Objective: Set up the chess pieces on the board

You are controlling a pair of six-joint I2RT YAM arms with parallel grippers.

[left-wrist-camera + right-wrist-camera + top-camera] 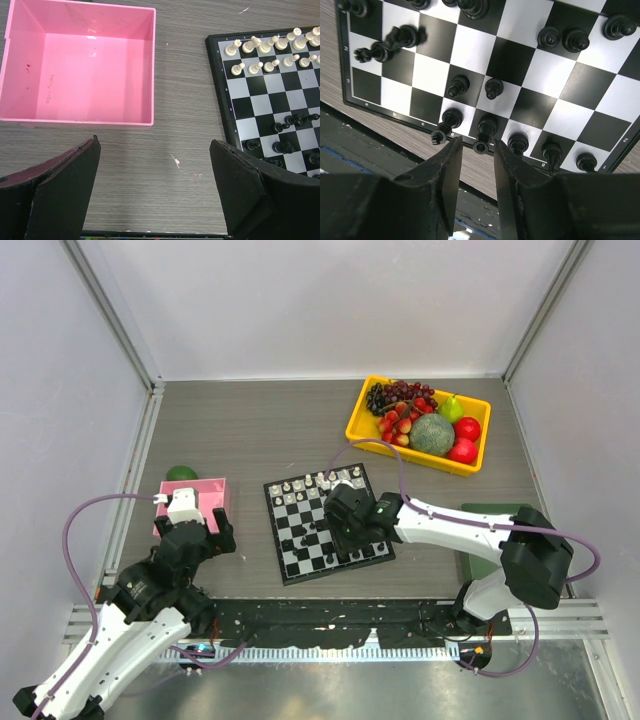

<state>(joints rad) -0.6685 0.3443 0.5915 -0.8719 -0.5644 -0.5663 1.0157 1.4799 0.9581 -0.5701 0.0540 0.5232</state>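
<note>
Right gripper (477, 150) nearer: jaws narrowly parted, nothing pinched. Black piece (484, 131) sits just ahead between tips, seemingly upright, at board (470, 50) near edge. Left gripper (155, 150) jaws spread wide.

Left hand (155, 144) wide open; right hand (477, 144) only narrowly parted, pointing down.

One board (290, 515), one pink tray (90, 75), one yellow fruit bin (405, 453), many white chess pieces (232, 48) and black chess pieces (492, 89), too small and crowded for exact counts.
</note>
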